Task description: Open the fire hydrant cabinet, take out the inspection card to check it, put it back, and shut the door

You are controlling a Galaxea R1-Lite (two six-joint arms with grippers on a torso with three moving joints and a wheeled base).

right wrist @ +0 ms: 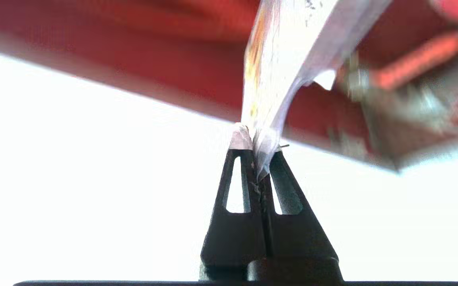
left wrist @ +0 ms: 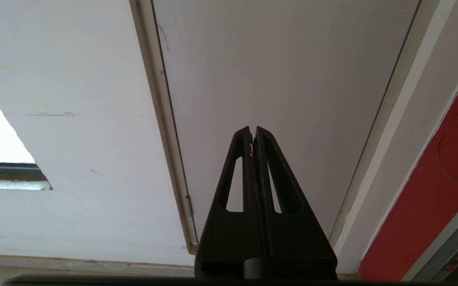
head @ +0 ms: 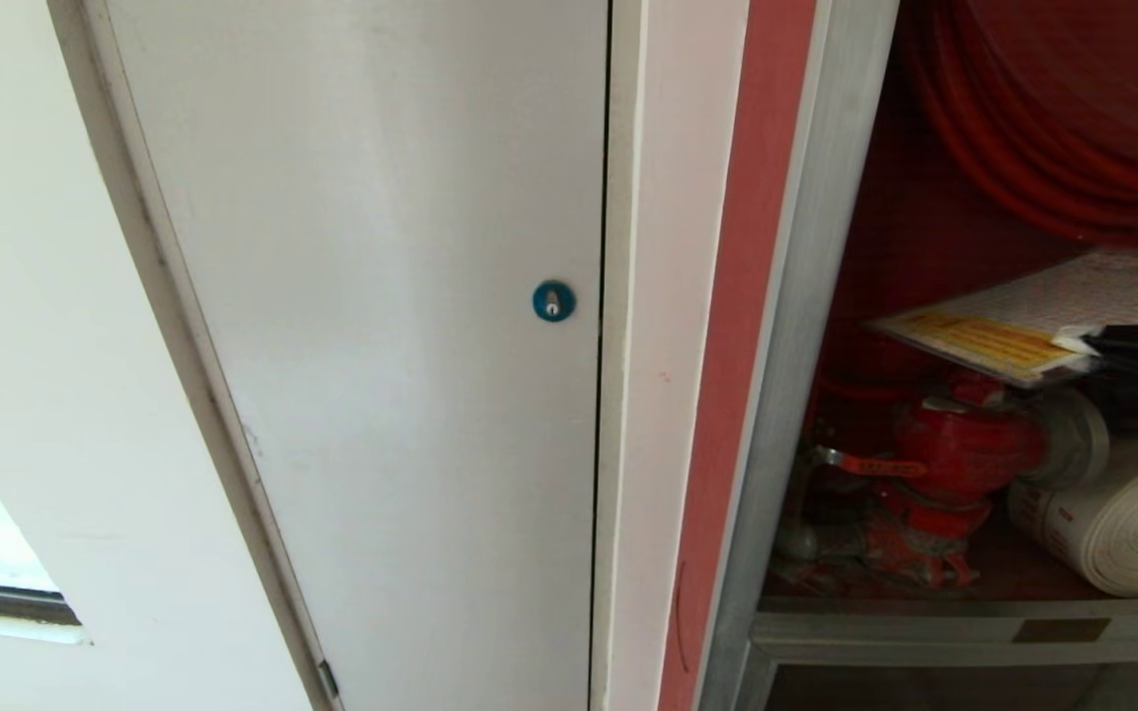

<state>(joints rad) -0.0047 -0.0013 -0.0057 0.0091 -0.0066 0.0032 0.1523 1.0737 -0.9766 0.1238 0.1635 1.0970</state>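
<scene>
Card: the inspection card is at the right edge of the head view, tilted nearly flat inside the open fire hydrant cabinet, above the red valve and below the red hose
How it will handle: light and thin, I judge; the plastic sleeve is probably slippery and it bends easily, as the curl near the pinch shows in the right wrist view
Where to hold: at a corner or an edge, with a firm pinch; holding deeper on the sheet would bend it less
Right claw: the right gripper is clamped together on a corner of the card, which rises from the tips toward the top of that frame
Right arm pose: only a dark part shows at the right edge of the head view, under the card; the claw reaches into the cabinet from the right
Left claw: the left gripper has its fingers together, holds nothing, and points at the white door, parked
Risk: a fast pull may let the sleeve slip out
</scene>
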